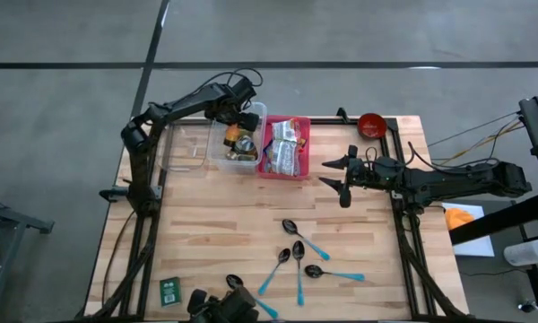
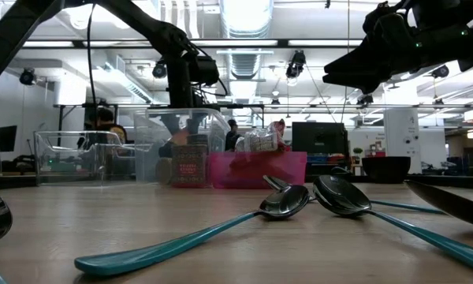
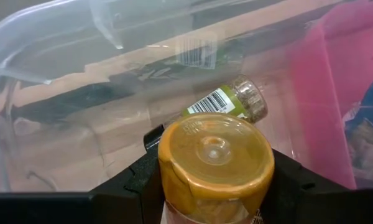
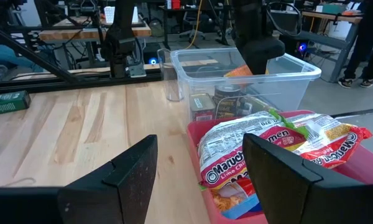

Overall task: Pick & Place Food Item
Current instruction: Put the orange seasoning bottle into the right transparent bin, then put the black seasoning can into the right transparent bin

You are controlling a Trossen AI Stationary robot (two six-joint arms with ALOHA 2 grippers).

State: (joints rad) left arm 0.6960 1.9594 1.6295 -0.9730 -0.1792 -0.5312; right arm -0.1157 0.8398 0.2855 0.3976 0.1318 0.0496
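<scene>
Spoons (image 1: pixel 298 258) are lying nearest on our table (image 1: pixel 206 233); left gripper (image 1: pixel 236 115) is clamping a jar (image 3: pixel 212 168), seemingly over the bin (image 1: pixel 217 154); right gripper (image 1: pixel 339 177) is hovering open.

Orange-capped bottle (image 3: pixel 215 163) between end effector (image 3: pixel 214 186) fingers

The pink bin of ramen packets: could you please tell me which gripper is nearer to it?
Right. The right gripper hangs just beside the pink bin, jaws open toward it. The left gripper is over the neighbouring clear bin, holding an orange-capped bottle.
</scene>
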